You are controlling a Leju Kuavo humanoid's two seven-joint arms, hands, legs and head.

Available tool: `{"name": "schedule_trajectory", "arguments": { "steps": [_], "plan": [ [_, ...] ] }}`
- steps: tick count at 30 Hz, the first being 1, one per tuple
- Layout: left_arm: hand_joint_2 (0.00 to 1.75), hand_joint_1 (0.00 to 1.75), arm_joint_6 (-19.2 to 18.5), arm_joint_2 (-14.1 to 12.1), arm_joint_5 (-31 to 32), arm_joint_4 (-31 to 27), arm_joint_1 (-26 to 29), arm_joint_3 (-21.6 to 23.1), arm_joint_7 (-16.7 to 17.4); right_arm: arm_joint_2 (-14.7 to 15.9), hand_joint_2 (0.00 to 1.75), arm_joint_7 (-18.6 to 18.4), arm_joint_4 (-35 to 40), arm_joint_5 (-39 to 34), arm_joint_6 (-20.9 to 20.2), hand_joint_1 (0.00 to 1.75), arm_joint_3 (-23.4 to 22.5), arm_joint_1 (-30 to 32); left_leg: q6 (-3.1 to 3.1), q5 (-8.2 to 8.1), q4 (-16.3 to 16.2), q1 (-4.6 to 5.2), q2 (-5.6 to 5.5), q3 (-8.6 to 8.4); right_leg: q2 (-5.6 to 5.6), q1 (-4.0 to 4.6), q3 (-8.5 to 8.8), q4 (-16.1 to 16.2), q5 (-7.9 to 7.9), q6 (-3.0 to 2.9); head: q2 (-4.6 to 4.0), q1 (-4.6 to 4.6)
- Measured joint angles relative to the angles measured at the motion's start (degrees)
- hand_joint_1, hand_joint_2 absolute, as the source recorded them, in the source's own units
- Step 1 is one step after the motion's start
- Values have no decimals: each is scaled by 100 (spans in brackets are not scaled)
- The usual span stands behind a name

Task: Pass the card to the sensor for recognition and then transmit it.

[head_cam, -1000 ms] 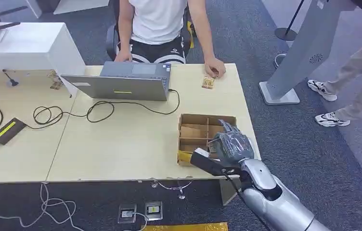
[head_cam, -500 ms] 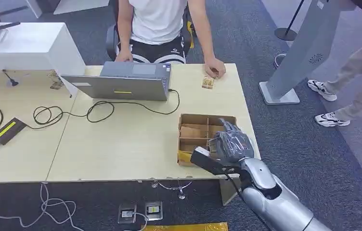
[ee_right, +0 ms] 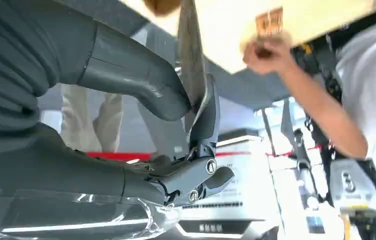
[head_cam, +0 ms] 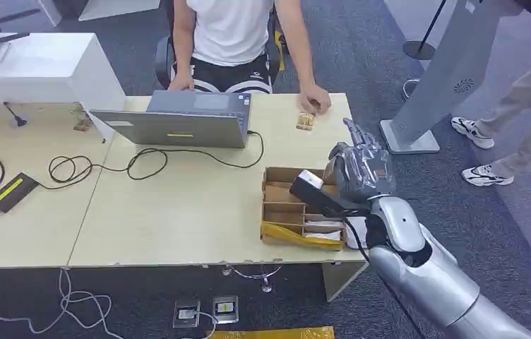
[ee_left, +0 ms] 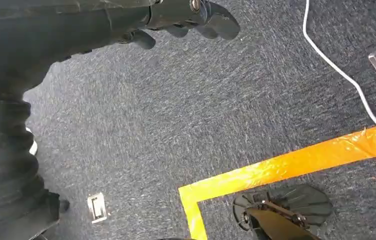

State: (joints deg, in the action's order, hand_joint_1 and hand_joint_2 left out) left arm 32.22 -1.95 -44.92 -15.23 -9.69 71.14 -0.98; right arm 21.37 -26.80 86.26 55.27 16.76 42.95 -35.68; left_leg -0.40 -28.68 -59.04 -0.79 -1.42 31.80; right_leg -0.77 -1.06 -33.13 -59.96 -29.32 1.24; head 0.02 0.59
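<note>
Our right hand [ee_right: 141, 125] pinches a card [ee_right: 192, 65] between the thick thumb and a dark finger [ee_right: 208, 117]; in the right wrist view we see it edge-on, a thin flat sheet standing up out of the pinch. In the head view this hand [head_cam: 359, 171] hangs above the far right corner of the cardboard box [head_cam: 285, 212], with the card partly showing on the left, by the thumb. We judge the card light, stiff and smooth, so it could slide or twist if the pinch loosens; holding it low by one edge, as we do, leaves most of its face free for reading. Beyond the box, near the table's [head_cam: 178, 205] far edge, a small tan sensor [head_cam: 306, 121] lies just beside a seated person's hand [head_cam: 315, 99]. To the box's left are a laptop [head_cam: 178, 121] and its cable. Our left hand [ee_left: 186, 15] hangs over the carpet with its fingers open, holding nothing.
</note>
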Motion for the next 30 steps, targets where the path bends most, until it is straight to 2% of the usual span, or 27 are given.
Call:
{"name": "schedule_trajectory", "arguments": {
  "steps": [8,13,16,18,22,30],
  "plan": [
    [175,0,-92,2,138,0,-45,0,26,390,175,-242,685,90,-352,175,-186,-264,0,-1,0,0,1,0,-1,0,-1,1,0,0,0,-2],
    [175,0,-219,2,254,0,-96,2,114,523,175,-240,808,-163,-558,175,-206,-504,0,0,1,0,1,3,0,0,-1,0,2,-3,0,-2],
    [175,0,-308,2,347,0,-158,2,175,529,175,-107,703,-541,-647,175,-136,-777,-1,1,2,-1,0,9,2,0,0,-2,3,-3,0,-2],
    [175,0,-361,2,389,0,-216,2,217,466,175,88,420,-846,-590,175,-48,-1045,1,5,2,-1,-5,18,6,0,-1,-4,3,-3,0,0],
    [175,0,-413,0,431,0,-299,2,251,128,175,429,-483,-1094,-252,175,181,-1569,-1,11,2,-1,-13,19,12,1,-1,-5,4,-3,0,0],
    [175,0,-396,0,437,0,-301,2,286,-424,175,529,-1739,-1167,-105,175,502,-2090,-1,11,2,-2,-31,28,26,1,-7,-5,3,-3,0,-2]
  ]
}}
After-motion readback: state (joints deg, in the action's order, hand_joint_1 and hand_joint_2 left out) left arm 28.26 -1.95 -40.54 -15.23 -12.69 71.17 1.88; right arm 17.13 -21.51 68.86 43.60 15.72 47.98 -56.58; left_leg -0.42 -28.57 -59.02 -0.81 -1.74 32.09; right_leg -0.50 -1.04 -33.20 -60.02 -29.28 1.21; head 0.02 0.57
